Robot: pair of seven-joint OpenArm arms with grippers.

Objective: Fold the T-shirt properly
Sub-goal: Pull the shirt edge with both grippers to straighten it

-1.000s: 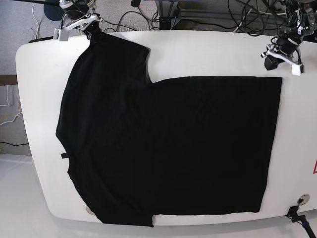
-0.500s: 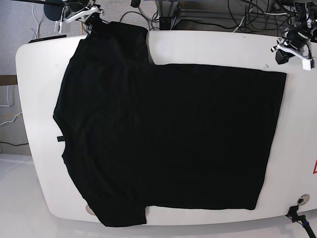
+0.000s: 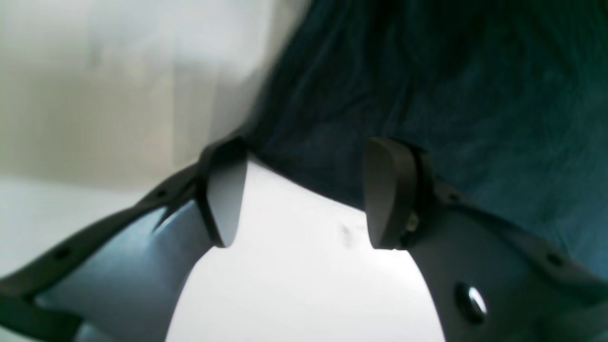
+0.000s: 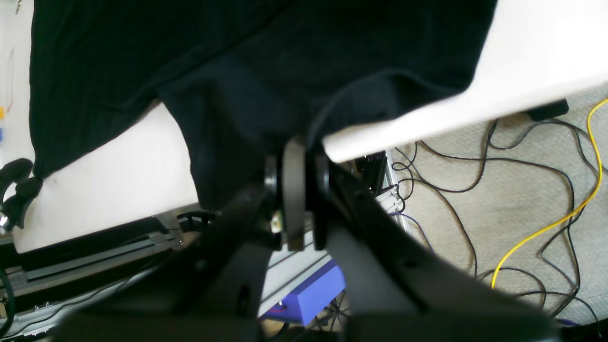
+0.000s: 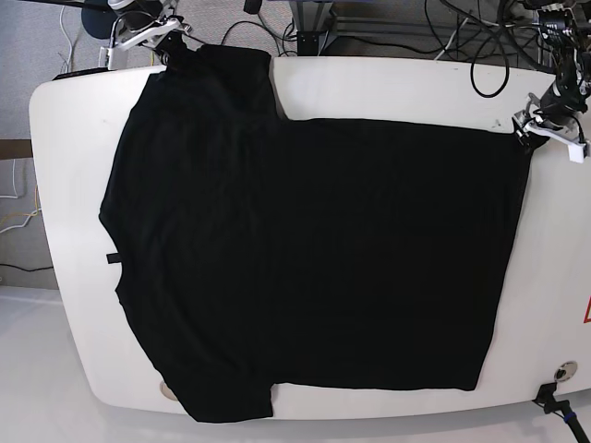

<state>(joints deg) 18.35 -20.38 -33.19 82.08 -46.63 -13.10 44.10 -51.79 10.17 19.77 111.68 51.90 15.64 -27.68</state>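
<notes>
Black cloth, a large plain short-sleeved T-shirt (image 5: 314,258), lies spread almost flat across the rounded white desk (image 5: 65,185), covering most of it. The collar end, with its small neck tag showing at the edge, points toward the desk's left in the base view, and the straight hem runs down the right side. My guess is that it has been laid out this way so the folding can start from a smooth sheet; no fold is in it yet, and no print faces up.

At the far left corner the right pincer (image 5: 166,43) is clamped tight on the edge of the upper sleeve. The right wrist view shows its jaws pressed together with dark cloth pinched between them, just off the desk's rim. That hold looks meant to pin the sleeve out straight. The arm reaches in from behind the desk, its wrist high and angled down toward the corner.

Across the desk, the left pincer (image 5: 545,125) sits at the far hem corner. In the left wrist view its jaws stand wide apart with bare white desk between them and the shirt's edge just beyond the tips, nothing held. That arm comes down from the far right side, its wrist tipped toward the hem.
</notes>
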